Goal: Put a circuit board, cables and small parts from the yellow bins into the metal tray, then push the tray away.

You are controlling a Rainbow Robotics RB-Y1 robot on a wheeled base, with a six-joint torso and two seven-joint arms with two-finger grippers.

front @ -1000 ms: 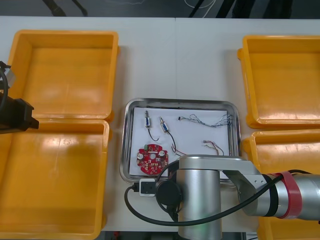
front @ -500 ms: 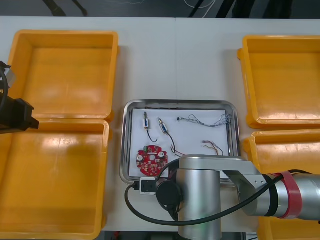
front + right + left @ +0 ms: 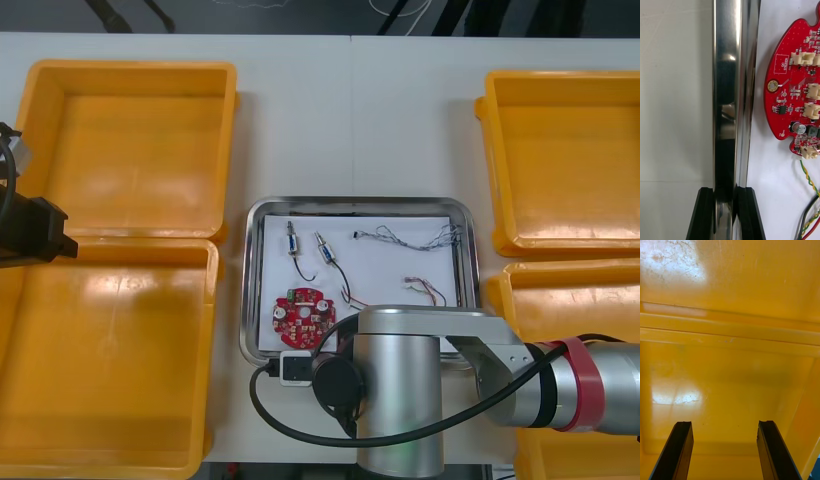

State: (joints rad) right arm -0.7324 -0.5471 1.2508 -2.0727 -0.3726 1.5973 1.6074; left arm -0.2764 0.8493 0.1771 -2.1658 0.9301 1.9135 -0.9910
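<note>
The metal tray point(image 3: 355, 202) at centre had crept farther away.
Our right gripper point(image 3: 724, 189) pinched its near rim; we judged a straight, slow push best. Left gripper point(image 3: 724, 422) idled wide over a left yellow bin point(image 3: 730, 296).

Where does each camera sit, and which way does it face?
Front view: above the arms, looking steeply down at the table; both arms show.
Right wrist view: on that wrist, looking along the metal tray rim, right gripper shut on it.
Left wrist view: on that wrist, facing into a yellow bin, left gripper open.
Shared: front and right wrist views show metal tray and circuit board.
</note>
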